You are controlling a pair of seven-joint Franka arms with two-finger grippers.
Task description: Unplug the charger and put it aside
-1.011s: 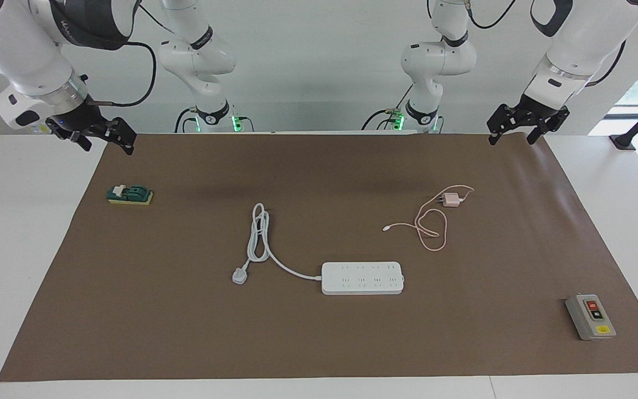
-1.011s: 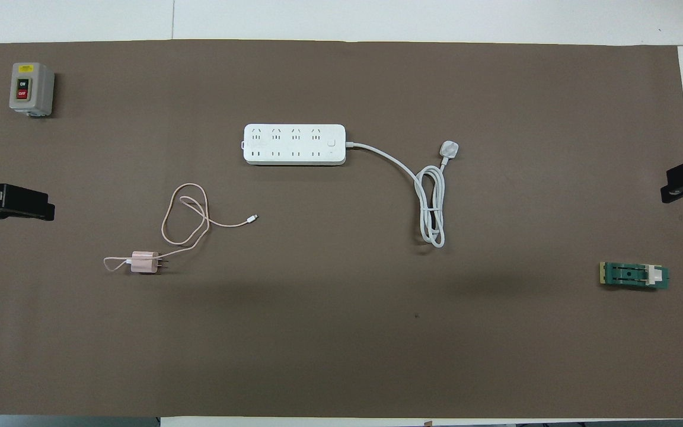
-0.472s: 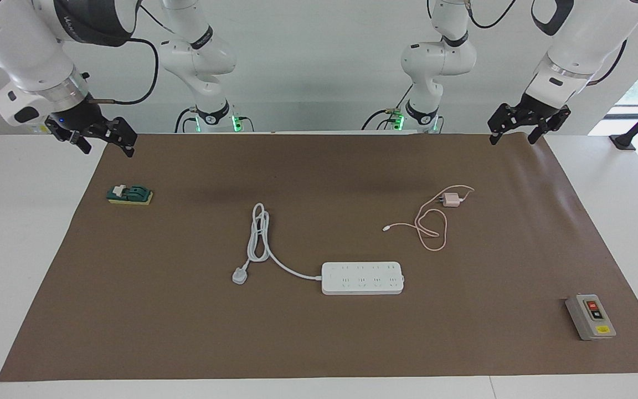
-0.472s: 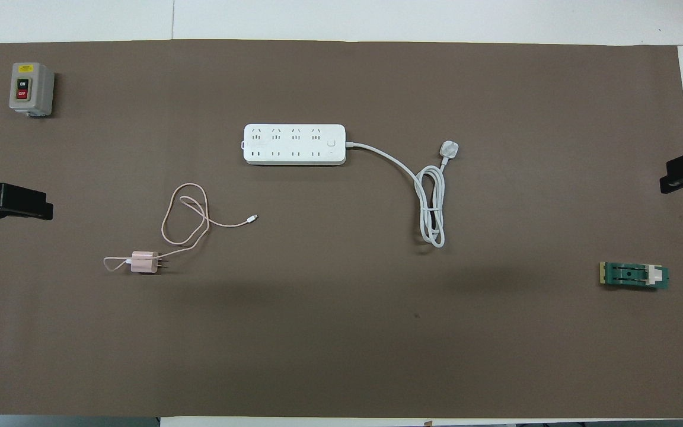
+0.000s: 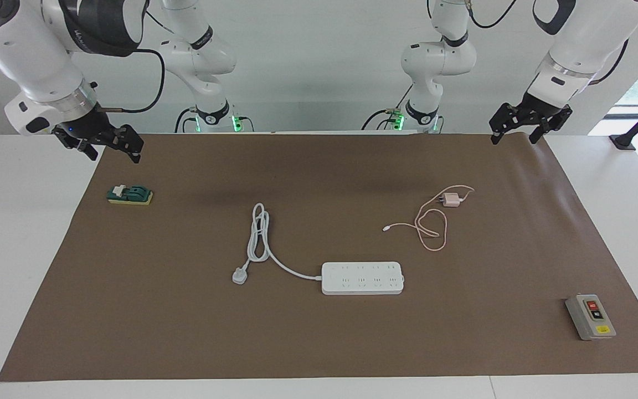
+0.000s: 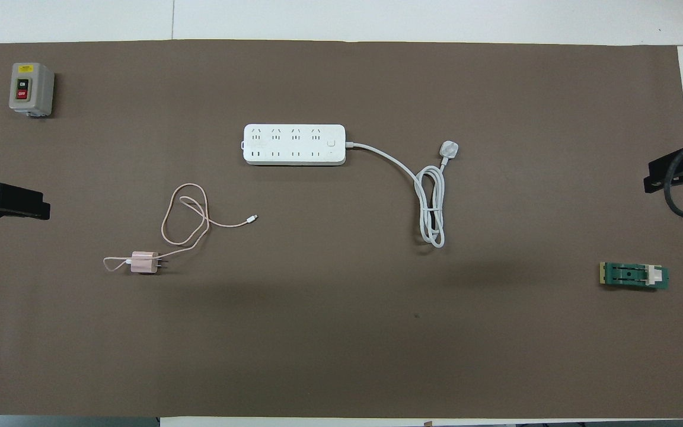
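In the facing view, the charger (image 5: 452, 200) lies unplugged on the brown surface (image 5: 319, 343), nearer to the robots than the power strip (image 5: 362, 277) and toward the left arm's end, its thin cable (image 5: 428, 227) looped beside it. The left end effector (image 5: 520, 133) hangs over the mat's edge with fingers spread and nothing held. The right end effector (image 5: 109, 151) is likewise spread and empty, over the mat's corner near the green switch (image 5: 129, 195). A grey button box (image 5: 590, 317) sits well apart.

In the overhead view, the charger (image 6: 144, 262) rests with prongs pointing toward the right arm's end, apart from the power strip (image 6: 294, 144). The left end effector (image 6: 6, 201) and right end effector (image 6: 676, 172) show only at the frame's edges.
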